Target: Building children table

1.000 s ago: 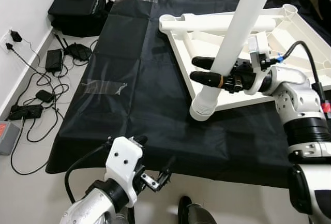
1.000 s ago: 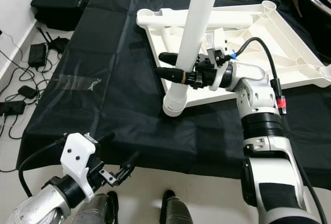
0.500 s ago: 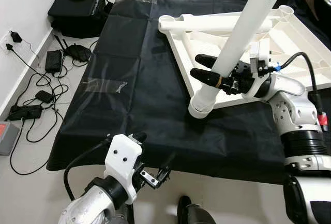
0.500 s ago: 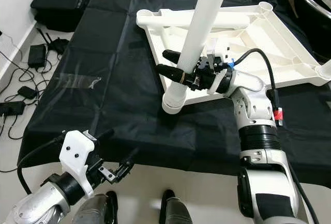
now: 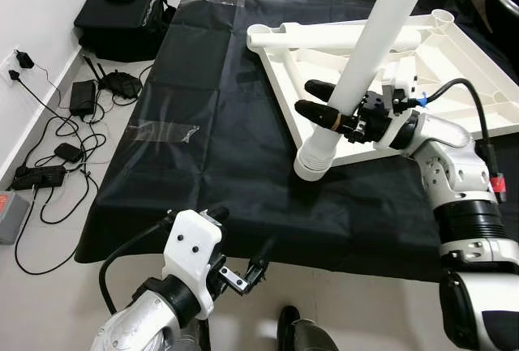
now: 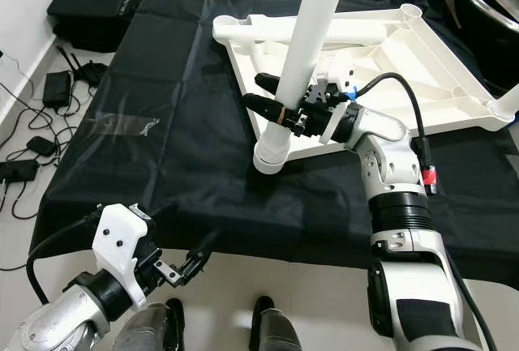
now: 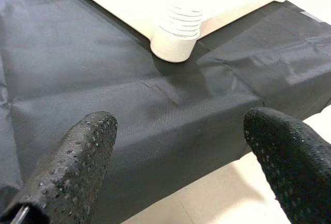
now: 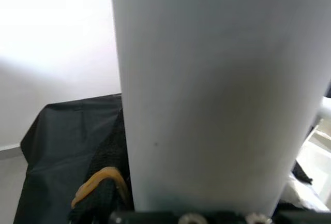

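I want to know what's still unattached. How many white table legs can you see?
2. One table leg is held by the right gripper at the near corner of the tabletop; another lies along its far edge. Others may be hidden.

Bright, even indoor light; sharp views, overexposed wrist-view whites

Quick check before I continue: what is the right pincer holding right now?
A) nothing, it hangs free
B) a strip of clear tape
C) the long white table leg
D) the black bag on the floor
C: the right pincer is closed around the white table leg, whose threaded lower end rests at the corner of the upturned white tabletop on the black cloth.
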Robot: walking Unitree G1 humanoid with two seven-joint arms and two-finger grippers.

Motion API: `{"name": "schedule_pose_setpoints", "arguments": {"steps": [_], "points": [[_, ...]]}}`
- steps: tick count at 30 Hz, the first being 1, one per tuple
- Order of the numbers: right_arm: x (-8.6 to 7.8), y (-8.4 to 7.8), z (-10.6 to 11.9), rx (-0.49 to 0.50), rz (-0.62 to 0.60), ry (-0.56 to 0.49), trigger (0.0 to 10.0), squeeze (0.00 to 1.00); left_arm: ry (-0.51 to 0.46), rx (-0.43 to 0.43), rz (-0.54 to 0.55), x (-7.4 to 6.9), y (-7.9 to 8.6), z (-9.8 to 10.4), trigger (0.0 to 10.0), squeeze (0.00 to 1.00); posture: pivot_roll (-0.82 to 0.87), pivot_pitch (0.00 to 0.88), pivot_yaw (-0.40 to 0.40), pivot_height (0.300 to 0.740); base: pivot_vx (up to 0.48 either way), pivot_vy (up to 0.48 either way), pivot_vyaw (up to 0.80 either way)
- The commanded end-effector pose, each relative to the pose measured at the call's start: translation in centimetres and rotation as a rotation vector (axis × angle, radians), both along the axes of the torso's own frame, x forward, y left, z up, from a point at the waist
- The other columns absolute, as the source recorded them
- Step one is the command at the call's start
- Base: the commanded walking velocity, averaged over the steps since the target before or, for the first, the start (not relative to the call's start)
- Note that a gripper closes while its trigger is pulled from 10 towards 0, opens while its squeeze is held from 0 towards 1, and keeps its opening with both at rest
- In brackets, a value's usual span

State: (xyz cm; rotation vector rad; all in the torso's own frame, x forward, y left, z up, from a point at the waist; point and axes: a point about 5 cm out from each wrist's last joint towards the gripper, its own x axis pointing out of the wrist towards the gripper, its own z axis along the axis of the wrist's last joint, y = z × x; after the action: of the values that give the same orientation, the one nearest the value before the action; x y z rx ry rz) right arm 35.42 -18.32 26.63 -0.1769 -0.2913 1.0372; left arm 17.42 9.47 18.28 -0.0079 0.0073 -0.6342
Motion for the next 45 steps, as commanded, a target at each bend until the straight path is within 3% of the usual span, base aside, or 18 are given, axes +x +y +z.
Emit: {"name": "schedule_pose_setpoints", "arguments": {"steps": [1,20,21,26,27,39,41,43,45], "points": [[0.4,-0.8,-2.0,-0.036,-0.085,0.07,10.0,0.0,0.019,0.015,0.001,-0.1,0.1,-0.4,10.0,0.0,0.2,0.318,-0.094,0.74,0.0,0.0,0.0],[1.9,-2.4,-2.4,0.061,-0.376,0.09,10.0,0.0,0.019,0.014,0.001,0.0,0.1,-0.4,10.0,0.0,0.2,0.318,-0.091,0.74,0.0,0.0,0.0],[2.2,-2.7,-2.7,0.085,-0.454,0.107,10.0,0.0,0.019,0.013,0.002,0.0,0.1,-0.4,10.0,0.0,0.2,0.32,-0.088,0.74,0.0,0.0,0.0],[2.6,-3.2,-3.0,0.112,-0.546,0.129,10.0,0.0,0.018,0.014,0.002,0.0,0.1,-0.4,10.0,0.0,0.2,0.32,-0.09,0.74,0.0,0.0,0.0],[2.9,-3.9,-3.2,0.14,-0.651,0.137,10.0,0.0,0.018,0.014,0.002,0.0,0.2,-0.4,10.0,0.0,0.2,0.32,-0.088,0.74,0.0,0.0,0.0],[3.7,-3.8,-3.2,0.196,-0.829,0.142,10.0,0.0,0.018,0.012,0.002,0.0,0.2,-0.4,10.0,0.0,0.2,0.32,-0.085,0.74,0.0,0.0,0.0],[3.9,-4.0,-3.4,0.2,-0.873,0.156,10.0,0.0,0.019,0.013,0.002,0.0,0.2,-0.4,10.0,0.0,0.2,0.318,-0.086,0.74,0.0,0.0,0.0],[4.1,-5.0,-4.0,0.194,-1.02,0.215,10.0,0.0,0.017,0.016,0.001,0.0,0.2,-0.4,10.0,0.0,0.2,0.315,-0.083,0.74,0.0,0.0,0.0],[4.1,-5.2,-4.1,0.192,-1.044,0.221,10.0,0.0,0.017,0.016,0.002,0.0,0.2,-0.4,10.0,0.0,0.2,0.314,-0.081,0.74,0.0,0.0,0.0]]}}
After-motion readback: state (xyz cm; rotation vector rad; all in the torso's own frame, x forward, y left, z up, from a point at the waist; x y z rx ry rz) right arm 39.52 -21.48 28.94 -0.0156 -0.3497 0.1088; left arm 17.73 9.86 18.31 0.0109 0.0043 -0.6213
